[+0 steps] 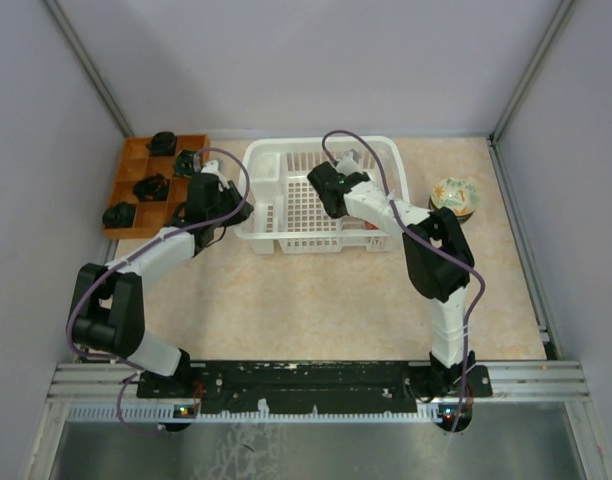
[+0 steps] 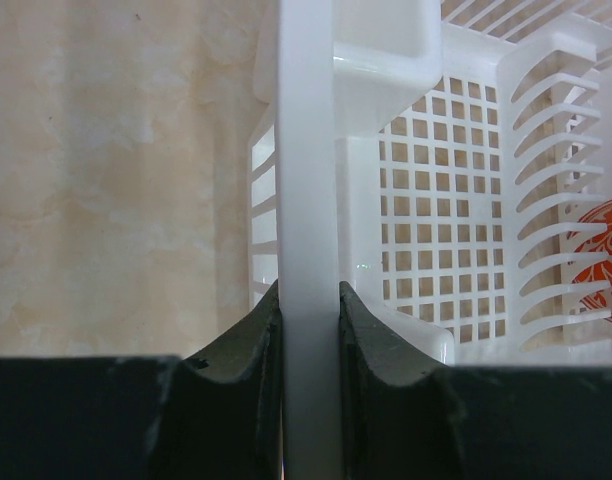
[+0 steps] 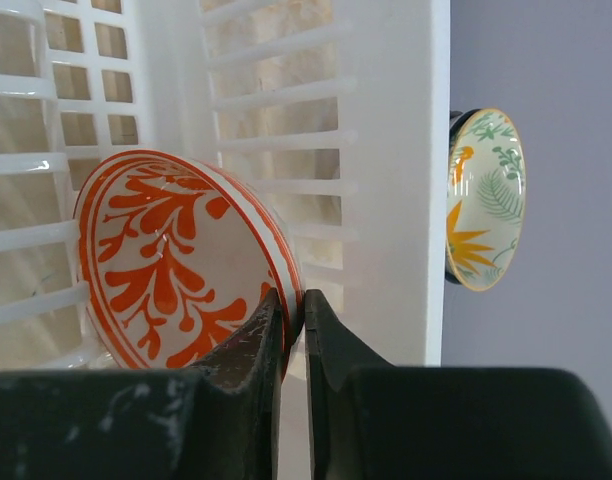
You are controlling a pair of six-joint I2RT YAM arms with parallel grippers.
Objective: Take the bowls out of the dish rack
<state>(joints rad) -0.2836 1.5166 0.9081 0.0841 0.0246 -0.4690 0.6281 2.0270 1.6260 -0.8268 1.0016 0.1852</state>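
The white dish rack stands at the back middle of the table. My left gripper is shut on the rack's left rim wall; in the top view it sits at the rack's left edge. My right gripper reaches into the rack and is shut on the rim of a white bowl with red-orange marks, which stands on edge by the rack's right wall. That bowl also shows through the dividers in the left wrist view. A cream bowl with green leaves and orange marks sits on the table right of the rack.
A brown wooden compartmented tray with several small dark lumps lies left of the rack, close to my left arm. Grey walls enclose the table on the left, back and right. Beige tabletop lies between the rack and the arm bases.
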